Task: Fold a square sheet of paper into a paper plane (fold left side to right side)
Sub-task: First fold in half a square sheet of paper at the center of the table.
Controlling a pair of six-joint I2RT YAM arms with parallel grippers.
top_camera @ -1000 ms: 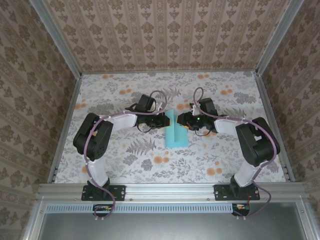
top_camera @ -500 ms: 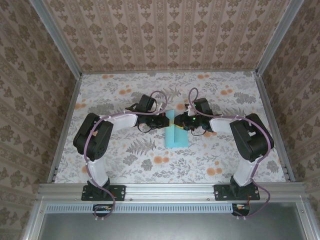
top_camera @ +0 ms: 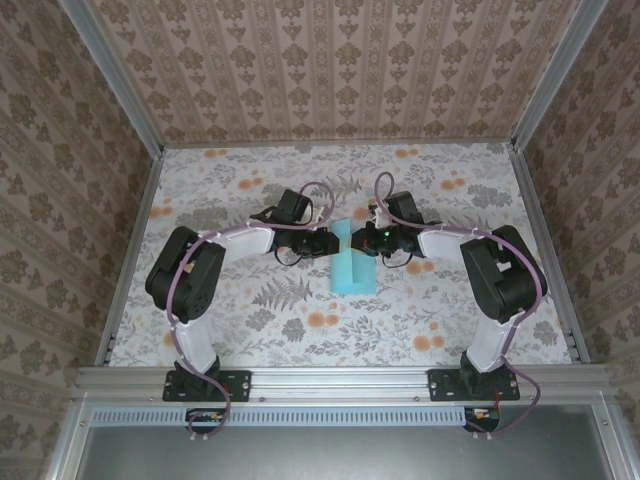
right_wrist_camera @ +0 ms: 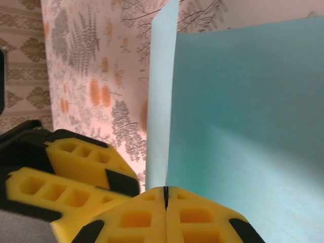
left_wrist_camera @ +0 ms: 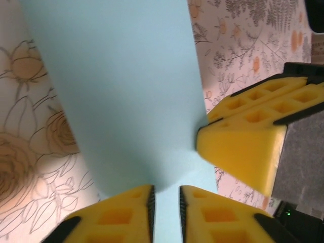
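The cyan-blue square sheet of paper point(top_camera: 352, 272) lies mid-table, its left part raised upright along a lengthwise bend. In the right wrist view the standing flap point(right_wrist_camera: 161, 91) rises beside the flat part point(right_wrist_camera: 243, 101). My right gripper point(right_wrist_camera: 165, 191) is shut on the flap's far end, its jaws pressed together on the thin edge. In the top view it point(top_camera: 358, 243) meets my left gripper point(top_camera: 331, 241) at the paper's far end. In the left wrist view my left gripper point(left_wrist_camera: 166, 195) is open by a narrow gap, with the paper point(left_wrist_camera: 126, 76) running between its fingers untouched. The right gripper's yellow fingers point(left_wrist_camera: 243, 147) are close on the right.
The floral tabletop point(top_camera: 250, 190) is bounded by aluminium rails and patterned walls. Both arms reach inward, their forearms point(top_camera: 240, 240) point(top_camera: 450, 245) flanking the paper. My left gripper's fingers point(right_wrist_camera: 76, 167) sit right beside the right gripper.
My right gripper slid left onto the raised flap and shut on it. My left gripper's jaws parted slightly, releasing the paper. The sheet stayed in place.
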